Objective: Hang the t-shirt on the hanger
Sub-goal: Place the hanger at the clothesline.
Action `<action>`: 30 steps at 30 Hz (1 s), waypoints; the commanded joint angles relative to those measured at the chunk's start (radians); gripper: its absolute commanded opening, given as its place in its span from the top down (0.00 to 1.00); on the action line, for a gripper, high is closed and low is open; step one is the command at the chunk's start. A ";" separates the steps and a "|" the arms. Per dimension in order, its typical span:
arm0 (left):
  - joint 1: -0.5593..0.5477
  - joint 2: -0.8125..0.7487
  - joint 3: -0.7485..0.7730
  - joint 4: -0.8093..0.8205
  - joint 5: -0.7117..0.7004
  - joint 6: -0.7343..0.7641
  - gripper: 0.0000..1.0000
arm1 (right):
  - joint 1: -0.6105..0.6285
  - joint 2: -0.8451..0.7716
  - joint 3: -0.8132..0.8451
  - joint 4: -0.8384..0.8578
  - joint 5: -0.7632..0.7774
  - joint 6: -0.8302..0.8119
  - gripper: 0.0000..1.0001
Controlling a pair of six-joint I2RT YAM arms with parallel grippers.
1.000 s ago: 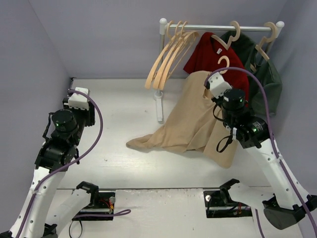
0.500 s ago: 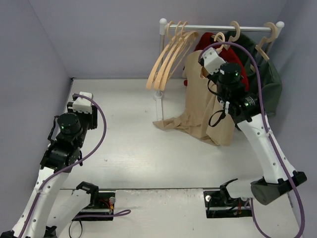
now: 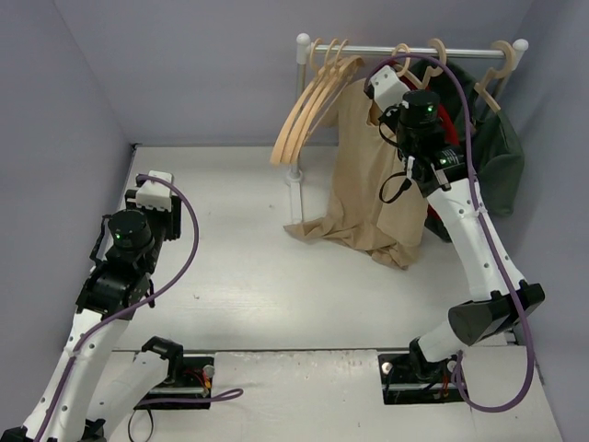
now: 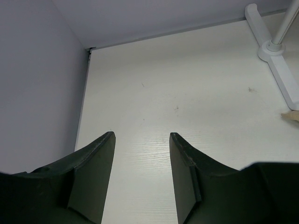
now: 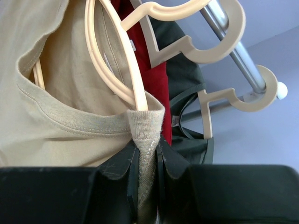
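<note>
Tan t-shirt (image 3: 363, 193) collar pinched by right hand (image 5: 147, 145), apparently around hanger (image 5: 133, 79), left hand (image 4: 142, 140) spread.

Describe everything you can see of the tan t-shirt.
The tan t-shirt is plain, soft and wrinkled, cotton by the look of it, with a stitched ribbed collar. It hangs lengthwise below the rail, and its lower part is bunched on the table. An arm of the pale wooden hanger passes through the neck opening. The right gripper is shut on the collar's ribbing beside that arm. The dark red t-shirt hangs just behind it.
</note>
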 commanded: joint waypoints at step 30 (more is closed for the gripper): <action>-0.012 0.003 0.012 0.069 0.000 0.022 0.55 | -0.069 -0.135 -0.118 0.330 0.163 0.003 1.00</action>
